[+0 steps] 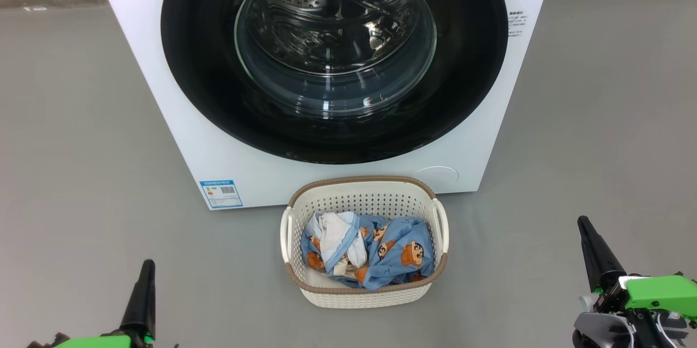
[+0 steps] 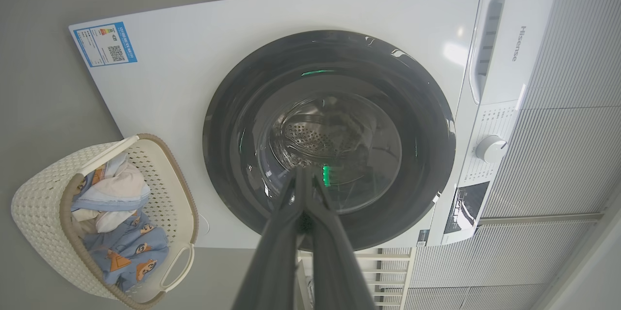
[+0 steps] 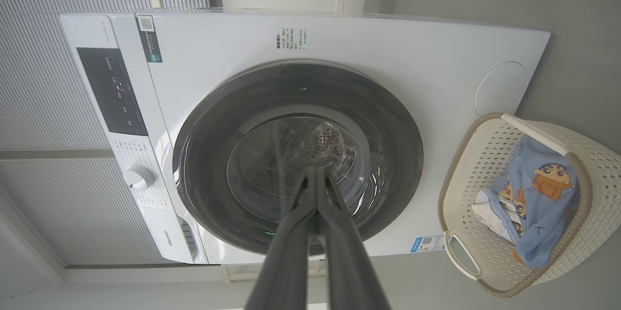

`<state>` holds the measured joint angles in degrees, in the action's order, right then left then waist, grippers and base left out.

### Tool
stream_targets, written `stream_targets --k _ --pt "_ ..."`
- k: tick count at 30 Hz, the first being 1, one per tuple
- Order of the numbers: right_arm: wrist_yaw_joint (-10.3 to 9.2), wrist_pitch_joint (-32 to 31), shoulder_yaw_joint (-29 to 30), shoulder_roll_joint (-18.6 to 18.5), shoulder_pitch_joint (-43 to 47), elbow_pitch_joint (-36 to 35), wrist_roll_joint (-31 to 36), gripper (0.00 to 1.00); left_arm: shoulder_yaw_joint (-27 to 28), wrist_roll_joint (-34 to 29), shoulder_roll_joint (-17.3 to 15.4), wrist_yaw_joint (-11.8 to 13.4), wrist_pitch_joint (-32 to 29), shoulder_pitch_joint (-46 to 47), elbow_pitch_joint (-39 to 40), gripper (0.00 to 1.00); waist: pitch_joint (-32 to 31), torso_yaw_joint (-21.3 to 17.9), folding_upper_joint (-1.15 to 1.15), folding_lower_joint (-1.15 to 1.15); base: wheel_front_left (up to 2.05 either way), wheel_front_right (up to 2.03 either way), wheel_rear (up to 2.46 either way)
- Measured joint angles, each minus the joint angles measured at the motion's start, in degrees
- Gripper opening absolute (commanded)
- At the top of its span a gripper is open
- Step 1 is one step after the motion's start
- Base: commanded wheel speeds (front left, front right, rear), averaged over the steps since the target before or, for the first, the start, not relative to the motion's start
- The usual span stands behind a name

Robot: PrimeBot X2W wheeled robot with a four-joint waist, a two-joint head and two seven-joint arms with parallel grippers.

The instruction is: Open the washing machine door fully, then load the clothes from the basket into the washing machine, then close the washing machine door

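Note:
The white washing machine point(image 1: 163, 65) stands ahead with its round black-ringed door point(image 1: 201, 65) slightly ajar; the steel drum shows through the glass. The cream basket point(image 1: 364, 294) sits on the floor right before it, holding light-blue cartoon-print clothes point(image 1: 397, 252) and white cloth. My left gripper point(image 1: 146, 269) rests at the lower left, shut and holding nothing, well back from the basket. My right gripper point(image 1: 585, 225) sits at the lower right, shut and holding nothing too. In the left wrist view the left gripper point(image 2: 302, 171) points at the door point(image 2: 228, 121), beside the basket point(image 2: 34, 203). In the right wrist view the right gripper point(image 3: 314, 171) faces the door point(image 3: 204, 155), beside the basket point(image 3: 601, 188).
Bare grey floor point(image 1: 81, 146) spreads on both sides of the machine and around the basket. The control panel with a round dial point(image 2: 491, 149) runs along the machine's top edge. A pale ribbed wall point(image 3: 48, 106) stands behind the machine.

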<state>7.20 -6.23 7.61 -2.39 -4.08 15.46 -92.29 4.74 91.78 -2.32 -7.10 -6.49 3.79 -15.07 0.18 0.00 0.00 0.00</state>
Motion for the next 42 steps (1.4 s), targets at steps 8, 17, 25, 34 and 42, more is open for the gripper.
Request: stream_targets --k 8,17,25,34,42 --pt "0.0 0.0 0.0 0.0 0.0 0.0 0.0 0.0 0.0 0.0 0.0 0.0 0.0 0.0 0.0 0.0 0.0 0.0 0.0 0.0 0.0 0.0 0.0" --pt "0.0 0.0 0.0 0.0 0.0 0.0 0.0 0.0 0.0 0.0 0.0 0.0 0.0 0.0 0.0 0.0 0.0 0.0 0.0 0.0 0.0 0.0 0.0" --pt "0.0 0.0 0.0 0.0 0.0 0.0 0.0 0.0 0.0 0.0 0.0 0.0 0.0 0.0 0.0 0.0 0.0 0.0 0.0 0.0 0.0 0.0 0.0" --pt "0.0 0.0 0.0 0.0 0.0 0.0 0.0 0.0 0.0 0.0 0.0 0.0 0.0 0.0 0.0 0.0 0.0 0.0 0.0 0.0 0.0 0.0 0.0" --pt "0.0 0.0 0.0 0.0 0.0 0.0 0.0 0.0 0.0 0.0 0.0 0.0 0.0 0.0 0.0 0.0 0.0 0.0 0.0 0.0 0.0 0.0 0.0"
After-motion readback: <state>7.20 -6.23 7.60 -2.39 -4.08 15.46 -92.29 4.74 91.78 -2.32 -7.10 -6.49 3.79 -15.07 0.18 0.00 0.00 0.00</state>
